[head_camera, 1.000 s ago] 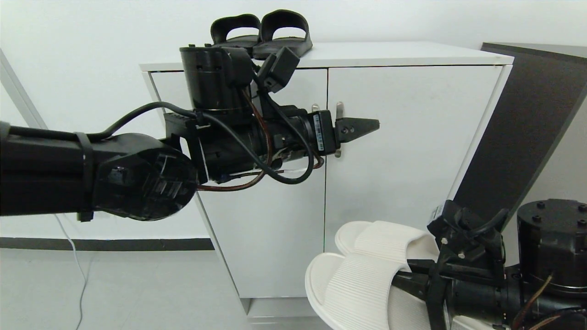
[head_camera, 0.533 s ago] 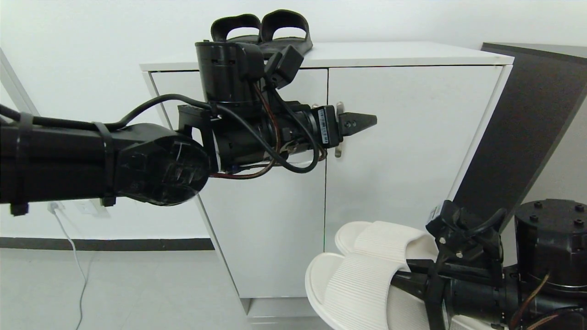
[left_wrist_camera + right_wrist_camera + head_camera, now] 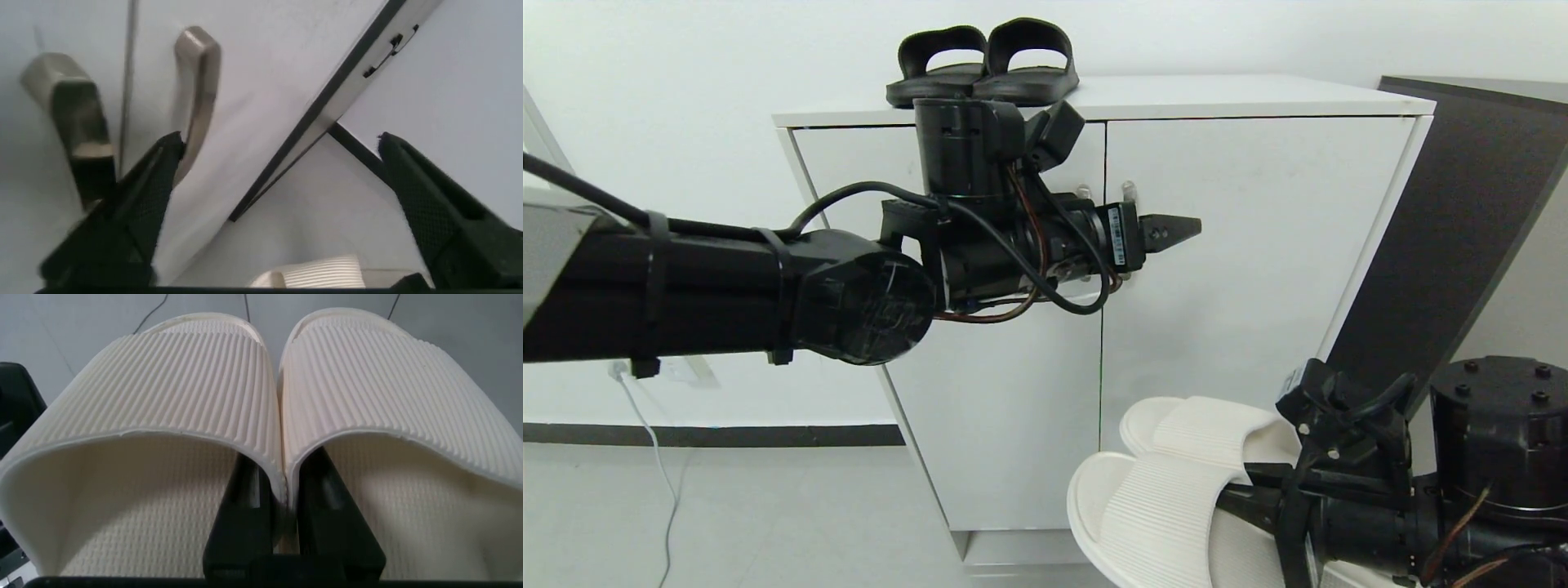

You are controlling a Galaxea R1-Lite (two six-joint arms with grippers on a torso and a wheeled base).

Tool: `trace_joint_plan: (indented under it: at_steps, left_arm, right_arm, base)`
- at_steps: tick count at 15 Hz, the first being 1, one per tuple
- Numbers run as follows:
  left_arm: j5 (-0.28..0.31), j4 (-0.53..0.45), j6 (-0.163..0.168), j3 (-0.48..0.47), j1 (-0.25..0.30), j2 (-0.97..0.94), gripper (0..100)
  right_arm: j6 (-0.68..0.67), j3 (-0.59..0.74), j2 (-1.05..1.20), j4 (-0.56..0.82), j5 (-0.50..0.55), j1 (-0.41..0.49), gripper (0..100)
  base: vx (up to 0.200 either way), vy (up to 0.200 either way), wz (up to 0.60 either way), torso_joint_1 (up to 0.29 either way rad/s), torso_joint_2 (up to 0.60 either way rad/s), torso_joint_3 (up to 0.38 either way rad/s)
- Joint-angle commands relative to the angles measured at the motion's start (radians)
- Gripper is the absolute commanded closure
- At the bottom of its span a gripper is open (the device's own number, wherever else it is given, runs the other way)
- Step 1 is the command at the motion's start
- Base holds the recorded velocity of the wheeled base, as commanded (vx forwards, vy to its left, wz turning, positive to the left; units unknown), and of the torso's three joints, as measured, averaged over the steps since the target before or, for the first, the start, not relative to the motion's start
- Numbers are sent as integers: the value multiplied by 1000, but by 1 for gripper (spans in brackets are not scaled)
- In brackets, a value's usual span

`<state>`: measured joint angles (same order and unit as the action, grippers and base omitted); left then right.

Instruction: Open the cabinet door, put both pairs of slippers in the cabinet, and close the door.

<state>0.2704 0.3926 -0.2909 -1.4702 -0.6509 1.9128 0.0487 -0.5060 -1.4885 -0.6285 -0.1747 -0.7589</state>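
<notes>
The step in hand is judged to be the opening of a door of the white two-door cabinet (image 3: pixel 1258 269), both doors of which are seen shut. The left claw (image 3: pixel 1186 229) is held spread wide in front of the door seam. In the left wrist view the bent metal handle of the right-hand door (image 3: pixel 198 90) is seen inside the gap, just beside one finger (image 3: pixel 151 188) and well apart from the other. Whether the fingers already reach past the handle cannot be told. For a sound pull, the handle should be centred between the fingers before they are closed. The neighbouring handle (image 3: pixel 69 106), which lies just outside that same finger, should be left untouched. The door should then be drawn along its hinge arc, not straight back. A pair of black rubber slippers (image 3: pixel 984 69) is set on the cabinet top, above the left claw. A pair of cream ribbed foam slippers (image 3: pixel 1176 490) is held low, below the left claw towards the robot's right. There the right claw (image 3: pixel 280 498) is clamped on their two touching inner walls.
</notes>
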Motion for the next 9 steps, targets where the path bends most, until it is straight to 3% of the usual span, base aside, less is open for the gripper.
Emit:
trace_joint_plan:
  at_steps: [1, 4, 9]
  left_arm:
    - [3, 2, -2, 1, -1, -1, 100]
    - [3, 2, -2, 24, -3, -28, 100]
    - [4, 8, -1, 125, -36, -106, 100]
  right_arm:
    - [0, 4, 1, 0, 0, 0, 100]
    - [0, 7, -4, 1, -5, -2, 100]
    - [14, 43, 34, 1, -129, -5, 100]
  base:
    - [0, 0, 0, 0, 0, 0]
    - [0, 0, 0, 0, 0, 0]
    - [0, 0, 0, 0, 0, 0]
